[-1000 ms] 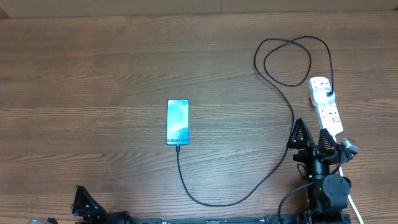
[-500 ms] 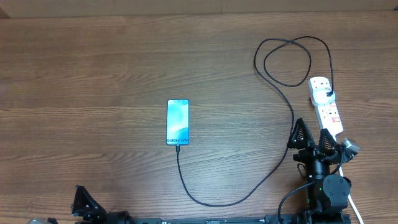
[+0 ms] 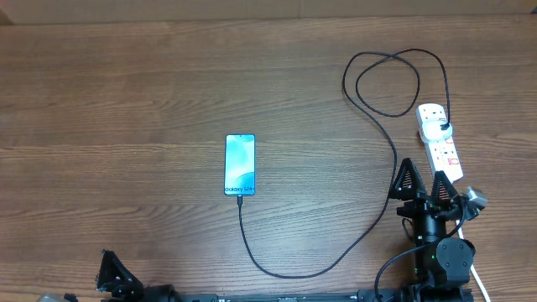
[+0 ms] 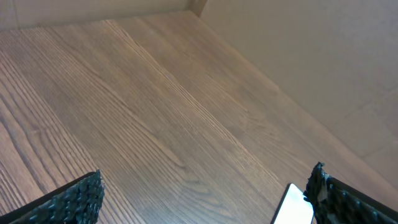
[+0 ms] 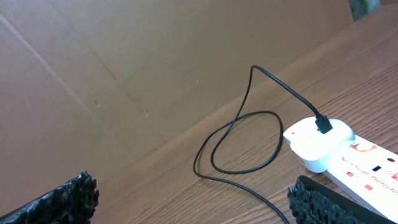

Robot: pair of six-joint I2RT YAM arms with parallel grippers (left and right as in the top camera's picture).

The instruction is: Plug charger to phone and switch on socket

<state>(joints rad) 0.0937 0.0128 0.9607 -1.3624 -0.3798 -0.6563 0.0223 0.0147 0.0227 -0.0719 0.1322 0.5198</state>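
The phone (image 3: 240, 164) lies flat mid-table with its light blue screen up; one corner shows in the left wrist view (image 4: 292, 206). The charger cable (image 3: 369, 226) runs from the phone's bottom edge, curves along the front, loops at the back right and ends at a white adapter (image 5: 318, 145) on the socket (image 3: 443, 144). The socket also shows in the right wrist view (image 5: 370, 167). My right gripper (image 3: 423, 169) is open and empty, just in front of the socket's near end. My left gripper (image 4: 202, 199) is open and empty at the front left.
A brown cardboard wall (image 5: 155, 68) stands along the table's far edge. The cable's double loop (image 3: 388, 82) lies at the back right. The socket's white cord (image 3: 478, 277) trails past the right arm to the front edge.
My right gripper has barely moved. The phone, cable, socket and left gripper have not moved.
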